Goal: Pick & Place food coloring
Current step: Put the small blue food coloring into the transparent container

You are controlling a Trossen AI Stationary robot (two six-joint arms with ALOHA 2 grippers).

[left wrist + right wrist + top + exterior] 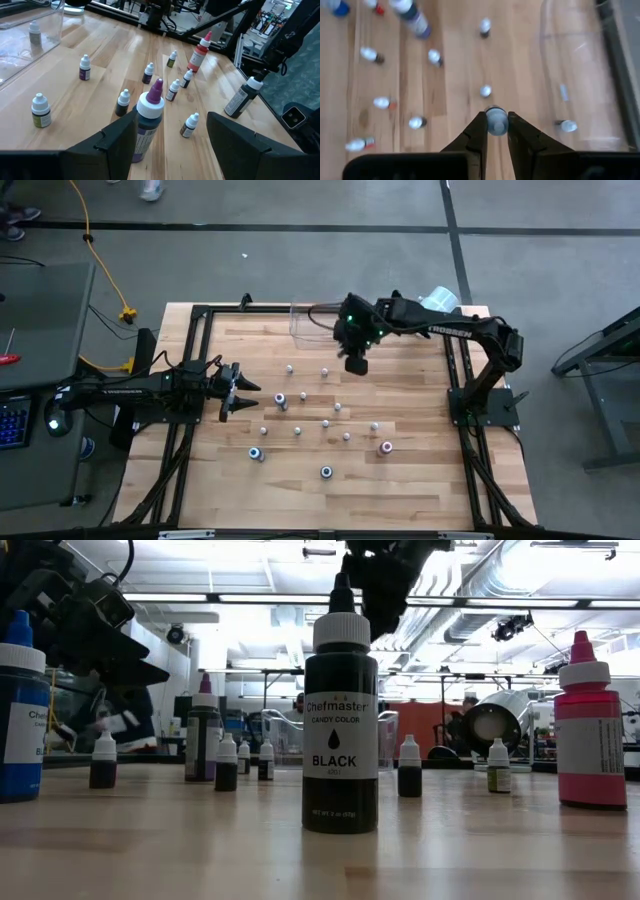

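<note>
Several small food coloring bottles [325, 422] stand scattered on the wooden table, with a few larger ones among them: black [340, 720], blue [20, 710] and pink [590, 730]. My right gripper [495, 120] hangs above the table's far middle [356, 364], beside the clear bin [305, 325], shut on one small white-capped bottle. My left gripper [240, 392] is open, low at the table's left. A purple-tipped bottle [147, 125] stands just ahead of its fingers, untouched. One small bottle [567, 125] is inside the bin. My right gripper pinches the small bottle by its whitish cap [495, 113] between its two fingers, coming from above and pointing down. The bottle hangs below the fingers, so its body is hidden under the cap. In the low view the gripper is well above the tabletop.
The clear bin [580, 75] sits at the far edge, just beside my right gripper. A white paper roll [438, 300] lies at the far right corner. Black frame rails [200, 360] border the table. Bare wood lies along the near edge [330, 505].
</note>
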